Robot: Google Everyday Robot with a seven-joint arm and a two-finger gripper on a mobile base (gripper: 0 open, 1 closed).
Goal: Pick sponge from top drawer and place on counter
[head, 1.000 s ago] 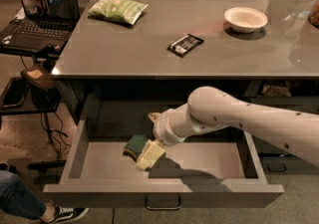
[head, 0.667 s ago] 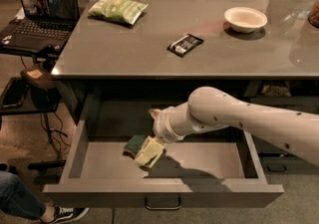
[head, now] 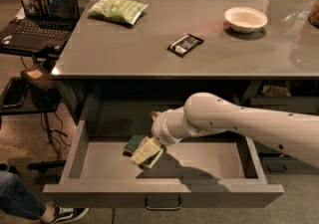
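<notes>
1. Starting from the sponge (head: 135, 143), we are finding it on the floor of the open top drawer (head: 164, 195), left of the middle, with its dark green face showing.
2. Its long axis is running slantwise, from the back left toward the front right as the camera sees it.
3. The gripper (head: 148, 151) is sitting low inside the drawer, right against the sponge, so the sponge is lying to its left and slightly in front of it.
4. We are not able to tell how wide the gripper is set, but it does not have hold of the sponge.
5. The arm (head: 239, 121) is reaching in from the right, passing just below the front edge of the counter (head: 149, 58).
6. We are judging that the lift is needing to come forward out of the drawer before rising, since the counter is overhanging the drawer's back part.
7. Up on the counter, a snack bag (head: 117, 9), a dark packet (head: 185, 45) and a bowl (head: 245, 19) are lying well apart.
</notes>
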